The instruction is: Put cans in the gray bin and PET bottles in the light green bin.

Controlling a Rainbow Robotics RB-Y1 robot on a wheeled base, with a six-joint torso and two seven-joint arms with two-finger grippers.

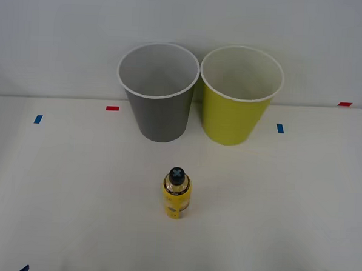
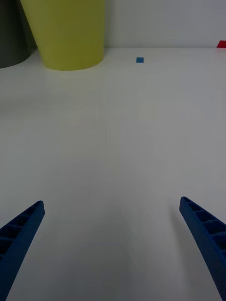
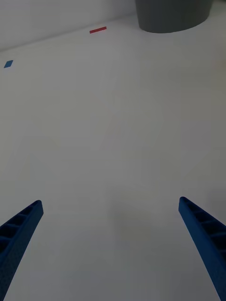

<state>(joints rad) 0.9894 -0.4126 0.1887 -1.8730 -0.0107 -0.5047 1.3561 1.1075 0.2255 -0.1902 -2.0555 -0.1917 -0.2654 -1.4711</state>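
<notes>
Bins stand side by side at the far edge of the white surface [image 1: 57, 183], rims nearly touching; the gray bin [image 1: 158, 95] is on the left, the light green bin [image 1: 238, 97] on the right; nearer, well apart from both, a small yellow PET bottle [image 1: 176, 196] with a dark cross-marked cap stands upright, roughly in line with the gray bin; the left claw [image 3: 110, 235] and the right claw [image 2: 110, 235] hang released over bare surface, blue fingers spread wide, grasping nothing.
</notes>
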